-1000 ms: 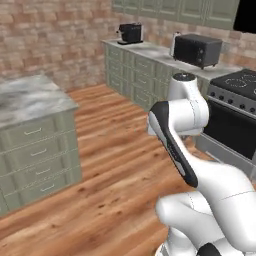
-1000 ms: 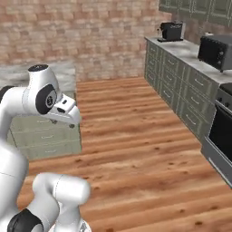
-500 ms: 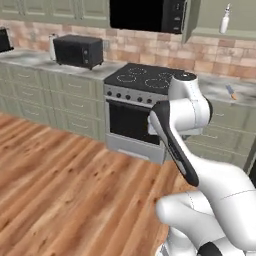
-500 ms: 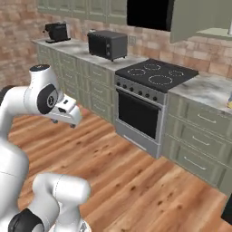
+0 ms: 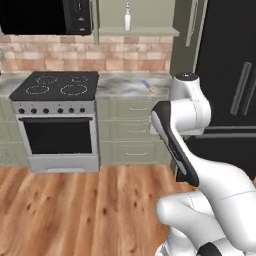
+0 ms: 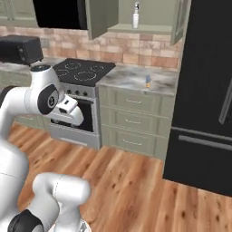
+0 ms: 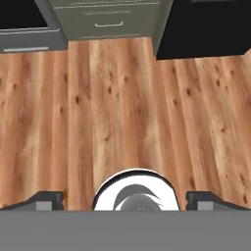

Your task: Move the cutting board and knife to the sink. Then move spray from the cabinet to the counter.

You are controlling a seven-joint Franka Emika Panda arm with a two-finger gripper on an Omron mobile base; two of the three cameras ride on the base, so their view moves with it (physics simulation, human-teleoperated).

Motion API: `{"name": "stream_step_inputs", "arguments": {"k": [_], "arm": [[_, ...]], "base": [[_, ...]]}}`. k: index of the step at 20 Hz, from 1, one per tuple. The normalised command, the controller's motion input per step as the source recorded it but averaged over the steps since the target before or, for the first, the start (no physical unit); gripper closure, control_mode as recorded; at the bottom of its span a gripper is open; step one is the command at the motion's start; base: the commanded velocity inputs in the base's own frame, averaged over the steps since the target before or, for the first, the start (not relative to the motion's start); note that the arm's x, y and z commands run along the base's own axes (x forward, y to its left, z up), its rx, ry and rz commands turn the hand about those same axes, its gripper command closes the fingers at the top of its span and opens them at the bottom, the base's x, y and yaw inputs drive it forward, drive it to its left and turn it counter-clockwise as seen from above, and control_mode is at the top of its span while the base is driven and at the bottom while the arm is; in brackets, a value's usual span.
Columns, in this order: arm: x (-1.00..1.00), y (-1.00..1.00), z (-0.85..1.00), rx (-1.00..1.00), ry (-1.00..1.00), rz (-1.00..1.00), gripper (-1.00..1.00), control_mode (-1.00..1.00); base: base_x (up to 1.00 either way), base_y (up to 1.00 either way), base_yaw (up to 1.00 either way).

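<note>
The claw (image 7: pixel 125 200) hangs over the wood floor (image 7: pixel 122 98), fingers wide apart, holding nothing. The spray (image 5: pixel 127 15) stands on the cabinet (image 5: pixel 137 31) shelf; the knife (image 5: pixel 148 86) lies on the surface (image 5: pixel 122 85) below.

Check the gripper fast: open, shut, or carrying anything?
Gripper: open, jaws wide apart, nothing between the fingertips; it points down at bare wooden floor.
</note>
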Motion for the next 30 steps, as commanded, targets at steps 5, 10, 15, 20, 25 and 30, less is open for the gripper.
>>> {"name": "stream_step_inputs", "arguments": {"k": [5,10,15,20,25,30], "arm": [[0.00,0.00,0.00,0.00,0.00,0.00,-1.00,1.00],[0.00,0.00,0.00,0.00,0.00,0.00,-1.00,1.00],[0.00,0.00,0.00,0.00,0.00,0.00,-1.00,1.00],[0.00,0.00,0.00,0.00,0.00,0.00,-1.00,1.00],[0.00,0.00,0.00,0.00,0.00,0.00,-1.00,1.00],[0.00,0.00,0.00,0.00,0.00,0.00,-1.00,1.00]], "base": [[0.93,0.19,-0.31],[1.00,0.02,-0.13],[1.00,0.08,-0.10],[1.00,0.06,-0.04],[1.00,0.07,0.00],[0.93,0.00,0.00]]}}
